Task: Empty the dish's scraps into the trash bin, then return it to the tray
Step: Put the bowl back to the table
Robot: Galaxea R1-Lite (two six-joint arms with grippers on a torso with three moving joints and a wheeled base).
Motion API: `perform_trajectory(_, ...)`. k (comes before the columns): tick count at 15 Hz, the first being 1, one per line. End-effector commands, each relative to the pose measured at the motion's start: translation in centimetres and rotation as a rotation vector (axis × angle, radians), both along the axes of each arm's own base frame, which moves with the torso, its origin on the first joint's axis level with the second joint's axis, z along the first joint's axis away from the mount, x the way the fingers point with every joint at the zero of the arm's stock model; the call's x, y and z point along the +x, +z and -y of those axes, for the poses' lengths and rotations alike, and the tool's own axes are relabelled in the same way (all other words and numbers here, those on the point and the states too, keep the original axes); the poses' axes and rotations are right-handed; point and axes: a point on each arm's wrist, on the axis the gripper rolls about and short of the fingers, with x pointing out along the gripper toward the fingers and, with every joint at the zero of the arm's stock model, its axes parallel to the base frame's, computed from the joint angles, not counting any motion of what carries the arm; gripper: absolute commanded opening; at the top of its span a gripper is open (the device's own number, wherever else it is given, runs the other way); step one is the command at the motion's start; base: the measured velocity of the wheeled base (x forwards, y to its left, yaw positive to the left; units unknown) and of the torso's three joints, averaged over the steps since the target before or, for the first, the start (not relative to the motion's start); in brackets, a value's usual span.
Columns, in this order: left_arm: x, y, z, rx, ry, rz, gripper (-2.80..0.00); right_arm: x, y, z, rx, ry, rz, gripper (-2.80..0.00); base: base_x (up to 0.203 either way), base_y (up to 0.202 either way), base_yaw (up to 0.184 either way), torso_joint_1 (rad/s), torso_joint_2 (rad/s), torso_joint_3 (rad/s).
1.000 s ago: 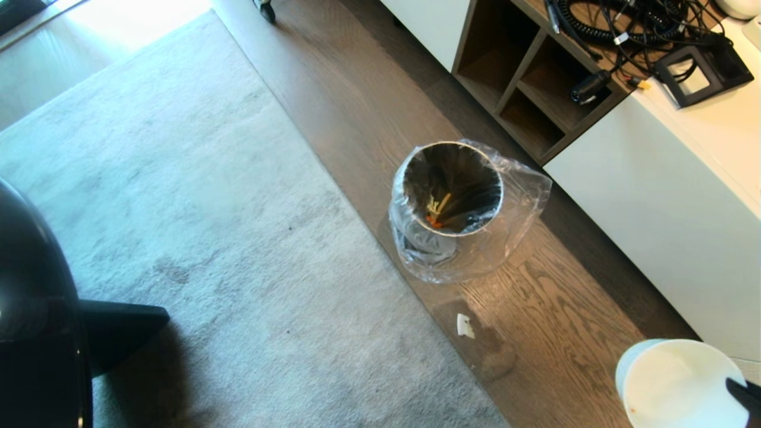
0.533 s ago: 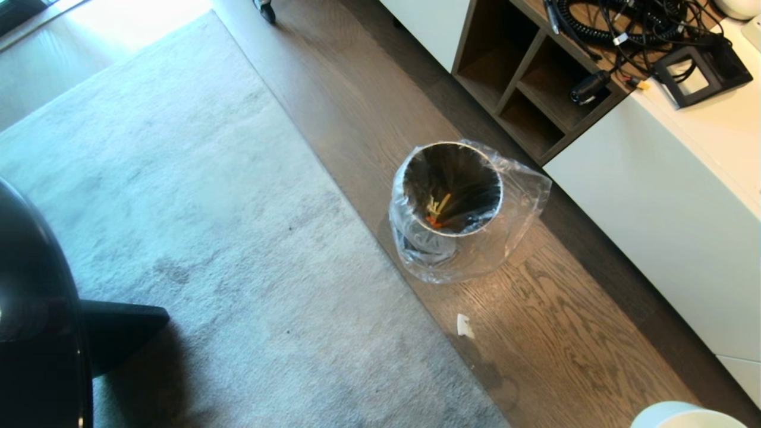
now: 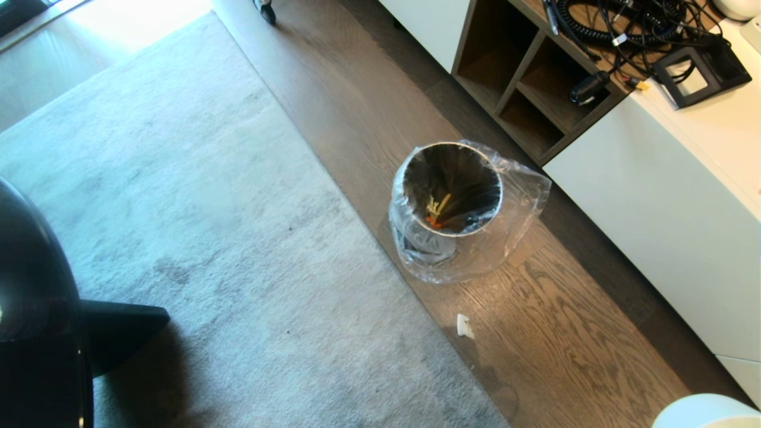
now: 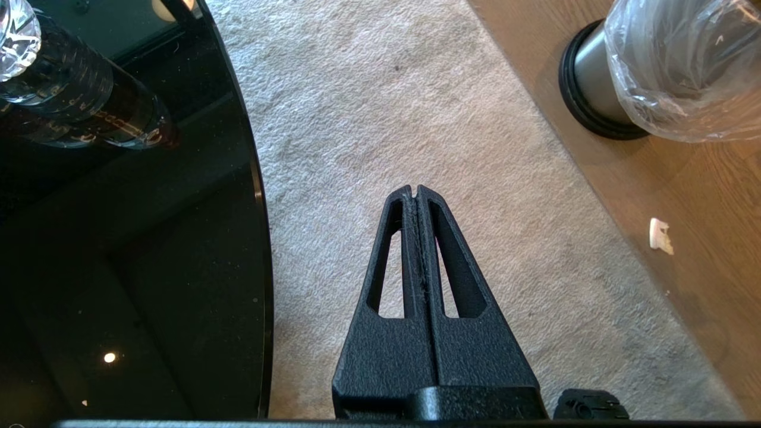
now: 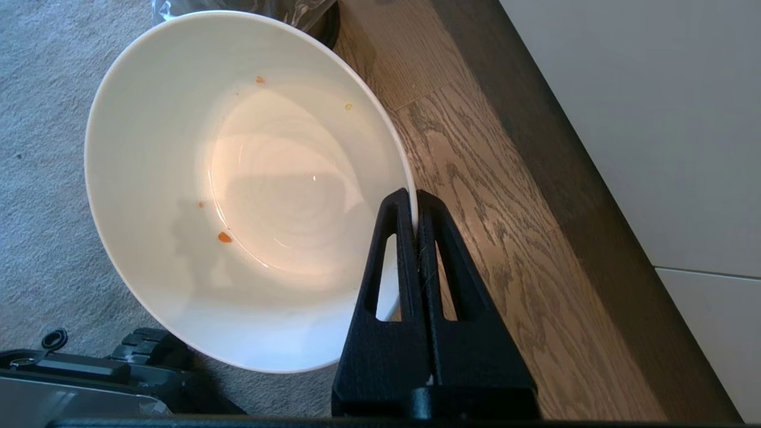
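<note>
Grey carpet (image 3: 196, 196) meets wood floor (image 3: 553, 333); white cabinet (image 3: 660, 196) along the far side. Glossy black round table top (image 4: 131, 238) at robot's left, tray not in view.

Trash bin (image 3: 453, 189) stands on the wood floor, clear bag draped over its rim. Scraps (image 3: 437, 211), yellow strips and orange bits, lie at the bottom inside it.

Dish (image 5: 238, 184) tipped, nearly bare; only a few orange and yellow specks cling inside. Its rim just shows at the head view's lower right corner, well apart from the bin.

Right gripper (image 5: 415, 205) pinched tight on the dish's rim wall. Left gripper (image 4: 415, 193) closed, empty, over the carpet beside the table.

Small white chip (image 3: 464, 326) on floor near the bin.

Judgement: emptying looks done; return step in hand. Next calls for turning toward the table, finding the tray, levelling the dish before setting down.
</note>
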Motion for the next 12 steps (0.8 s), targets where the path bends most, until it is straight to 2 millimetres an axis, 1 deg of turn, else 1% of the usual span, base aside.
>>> perform_trajectory(1, 0.00, 0.01, 0.00, 0.000, 0.001, 0.001, -2.80, -0.09, -0.02, 0.00, 0.006, 0.001, 0.012, -2.80, 0.000, 0.000, 0.000, 0.000, 0.00, 0.000)
perform_trajectory(12, 0.00, 0.01, 0.00, -0.002, 0.001, 0.001, -2.80, -0.09, -0.03, 0.00, 0.006, 0.001, 0.010, -2.80, 0.000, 0.000, 0.000, 0.000, 0.00, 0.000)
